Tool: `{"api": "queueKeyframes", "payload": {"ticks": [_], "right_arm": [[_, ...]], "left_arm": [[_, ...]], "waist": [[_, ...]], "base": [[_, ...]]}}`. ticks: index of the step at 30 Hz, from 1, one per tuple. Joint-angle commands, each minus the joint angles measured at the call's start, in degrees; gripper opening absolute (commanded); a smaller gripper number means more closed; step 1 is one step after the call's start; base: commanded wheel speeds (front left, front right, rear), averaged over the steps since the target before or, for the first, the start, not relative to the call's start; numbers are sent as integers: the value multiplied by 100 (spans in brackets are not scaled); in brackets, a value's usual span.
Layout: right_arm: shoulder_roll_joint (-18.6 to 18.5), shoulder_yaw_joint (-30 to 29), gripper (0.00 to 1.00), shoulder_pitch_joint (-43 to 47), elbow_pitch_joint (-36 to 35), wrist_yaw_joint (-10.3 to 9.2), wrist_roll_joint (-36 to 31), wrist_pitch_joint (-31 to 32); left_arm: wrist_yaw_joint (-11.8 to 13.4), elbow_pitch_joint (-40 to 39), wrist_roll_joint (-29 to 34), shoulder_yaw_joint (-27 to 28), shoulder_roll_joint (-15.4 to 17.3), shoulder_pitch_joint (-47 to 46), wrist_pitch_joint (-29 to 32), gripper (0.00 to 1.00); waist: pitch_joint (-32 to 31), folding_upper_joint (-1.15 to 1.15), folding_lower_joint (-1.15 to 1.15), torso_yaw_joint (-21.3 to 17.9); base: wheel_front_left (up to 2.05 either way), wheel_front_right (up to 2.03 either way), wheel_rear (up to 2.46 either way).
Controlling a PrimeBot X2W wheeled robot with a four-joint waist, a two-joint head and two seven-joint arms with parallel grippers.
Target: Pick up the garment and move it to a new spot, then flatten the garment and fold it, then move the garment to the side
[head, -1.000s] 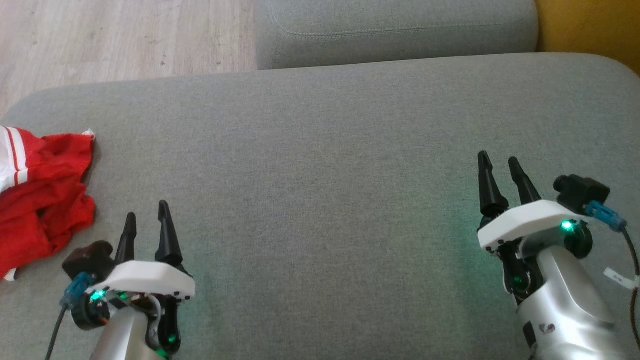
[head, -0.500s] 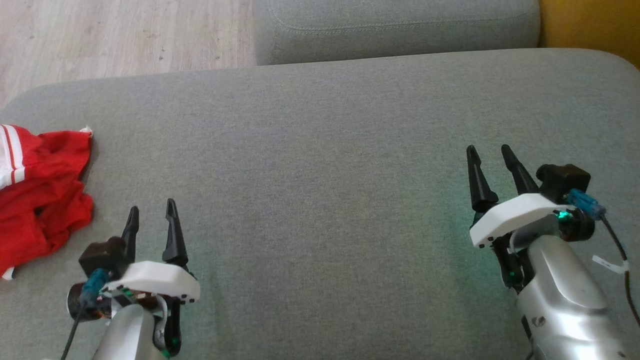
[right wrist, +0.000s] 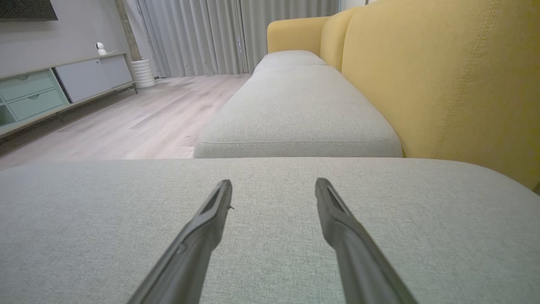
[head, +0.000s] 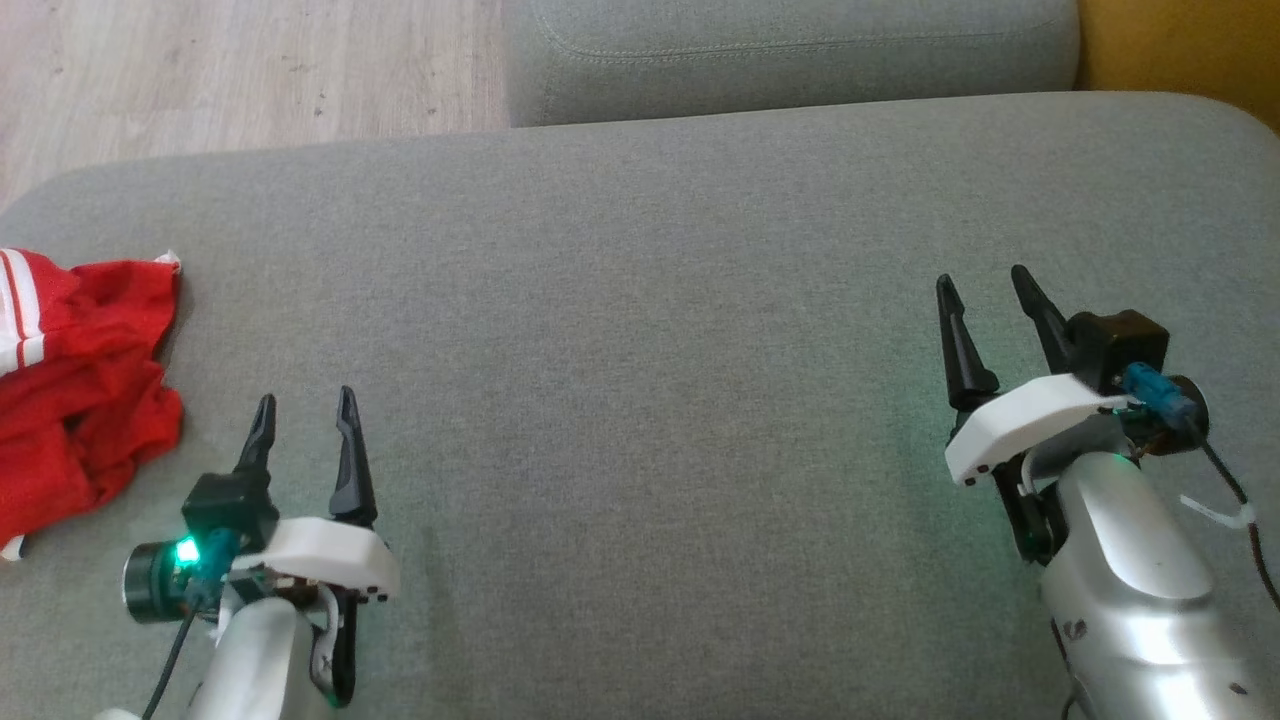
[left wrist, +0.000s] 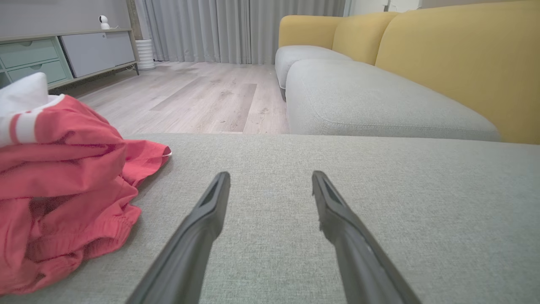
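Broad grey woven-fabric sofa seat cushion (head: 640, 250) beneath the long-fingered dark left hand (head: 305, 405) and matching right hand (head: 985, 282), both wide open and empty.

Beyond the fingertips of both, a second grey seat cushion (head: 790, 50) of the same fabric; to the right of the right hand, a mustard-yellow upholstered backrest (right wrist: 443, 76); ahead and left of the left hand, pale wood-plank floor (head: 250, 70). Red fabric garment with a white striped band (head: 90, 400) bunched on the broad cushion near its left edge, just left of the left hand, apart from it and untouched. Left hand low over the cushion, white mount behind two tapered fingers spread wide, nothing between them. Right hand well apart to the right, slightly further forward, likewise spread wide and holding nothing.
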Motion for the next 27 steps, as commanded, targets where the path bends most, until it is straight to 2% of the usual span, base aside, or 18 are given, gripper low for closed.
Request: {"api": "queueKeyframes", "payload": {"ticks": [1,5,17,22,27], "right_arm": [[48,77,100,-267,-93,43,-232,-114],[82,-16,100,-276,-66,44,-471,-178],[186,-114,100,-97,-190,44,-463,-178],[184,106,100,-4,-274,44,-421,-178],[204,417,100,134,-333,44,-321,-178]], "left_arm": [[38,-112,210,242,92,-288,-109,100],[53,-103,408,355,65,-294,-173,100],[104,-172,380,604,-37,-220,-173,100],[109,-191,378,672,-85,-187,-173,100],[92,-219,397,685,-123,-143,-173,100]], "waist": [[1,0,0,-6],[6,0,0,-11],[41,0,0,83],[50,0,0,476],[15,0,0,1172]], "base": [[0,0,0],[0,0,0],[0,0,0],[0,0,0],[0,0,0]]}}
